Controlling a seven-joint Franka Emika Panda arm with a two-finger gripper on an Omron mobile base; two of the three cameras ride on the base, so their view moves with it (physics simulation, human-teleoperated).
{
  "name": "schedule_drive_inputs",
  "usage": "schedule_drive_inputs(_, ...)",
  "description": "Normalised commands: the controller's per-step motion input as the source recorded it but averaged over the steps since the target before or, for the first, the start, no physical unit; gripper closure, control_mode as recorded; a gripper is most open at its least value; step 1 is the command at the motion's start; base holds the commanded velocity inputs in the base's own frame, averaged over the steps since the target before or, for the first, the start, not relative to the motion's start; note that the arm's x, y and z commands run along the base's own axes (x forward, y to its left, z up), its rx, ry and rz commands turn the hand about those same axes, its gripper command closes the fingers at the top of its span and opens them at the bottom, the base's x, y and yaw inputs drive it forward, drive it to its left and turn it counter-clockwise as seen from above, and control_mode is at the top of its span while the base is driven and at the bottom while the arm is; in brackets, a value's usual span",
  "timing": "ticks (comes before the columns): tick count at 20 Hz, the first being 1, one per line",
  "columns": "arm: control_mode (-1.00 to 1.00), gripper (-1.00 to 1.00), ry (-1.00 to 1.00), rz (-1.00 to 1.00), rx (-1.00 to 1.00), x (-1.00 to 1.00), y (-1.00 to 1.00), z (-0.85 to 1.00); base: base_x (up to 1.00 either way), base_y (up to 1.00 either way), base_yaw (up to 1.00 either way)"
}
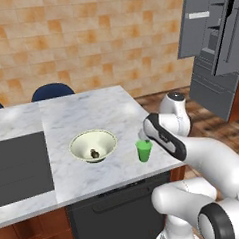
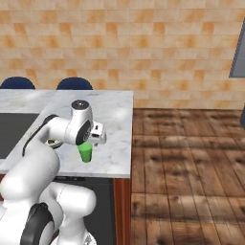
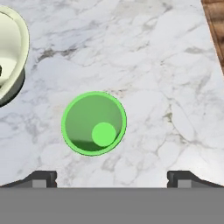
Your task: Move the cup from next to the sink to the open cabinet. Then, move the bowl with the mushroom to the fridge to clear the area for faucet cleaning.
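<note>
Two vessels stand on the white marble bench (image 1: 86, 113) before us. Toward the left, back from the front edge, we see the wide round cream-white bowl (image 1: 93, 145) with its pale greenish inside, and in its bottom lies the small dark brownish mushroom (image 1: 94, 153). Left of the bowl, a dark grey flat panel (image 1: 19, 167) is set into the marble. To the bowl's right, near the front right corner of the bench, stands a small bright green cup (image 1: 144, 150), upright and well apart from the bowl; in the hand view it sits as a green ring (image 3: 93, 123) with the bowl's rim (image 3: 19, 57) at the upper left.

Our hand (image 3: 112, 177) hangs directly above the green cup, pointing straight down, its two dark fingertips (image 3: 41, 178) spread wide on either side and pinching nothing. From the right base view the white wrist (image 2: 81, 125) hides the cup's top, and the green body (image 2: 86, 153) shows just below it.

Behind the far edge of the bench, two dark blue chair backs (image 1: 52, 90) rise against the tan brick wall (image 1: 86, 38). Farther right, beyond the bench's right edge and across the brown wooden floor (image 2: 186, 162), the tall grey fridge (image 1: 211, 35) stands with its door open, grey bins showing inside.
</note>
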Motion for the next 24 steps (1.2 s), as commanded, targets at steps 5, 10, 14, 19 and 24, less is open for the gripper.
schedule_drive_inputs(5, -1.00, -1.00, 0.10, 0.00, -0.02, 0.05, 0.00, -0.40, 0.00, 0.00, 0.00)
schedule_drive_inputs(10, -1.00, -1.00, 0.06, 0.00, -0.01, 0.14, 0.00, -0.32, 0.00, 0.00, 0.00)
schedule_drive_inputs(14, -1.00, -1.00, 0.00, 0.00, 0.00, 0.15, 0.00, -0.04, 0.00, 0.00, 0.00)
schedule_drive_inputs(19, -1.00, -1.00, 0.01, 0.00, 0.00, -0.01, 0.00, 0.00, 0.00, 0.00, 0.00)
schedule_drive_inputs(24, -1.00, -1.00, 0.06, 0.00, 0.00, 0.09, 0.00, 0.00, 0.00, 0.00, 0.00)
